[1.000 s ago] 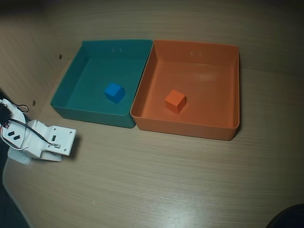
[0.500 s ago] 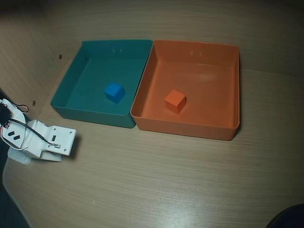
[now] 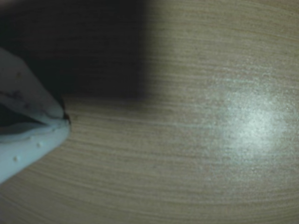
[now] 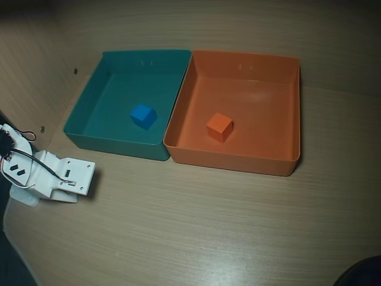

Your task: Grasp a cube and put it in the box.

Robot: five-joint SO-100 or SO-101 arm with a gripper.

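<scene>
The small orange cube (image 4: 219, 127) rests on the floor of the orange box (image 4: 290, 110), left of its centre, untouched. In the overhead view my white arm (image 4: 47, 176) lies folded low at the table's left edge, close to the teal tray. My gripper (image 3: 64, 120) enters the wrist view from the left. Its two white fingers meet at the tips with nothing between them, just above bare wooden tabletop. Neither the cube nor the box appears in the wrist view.
A teal-green tray (image 4: 83, 119) touches the orange box's left wall and holds a small blue cube (image 4: 143, 115). The wooden table (image 4: 208, 226) stretches in front of both trays. A dark object (image 4: 363, 273) sits at the bottom right corner.
</scene>
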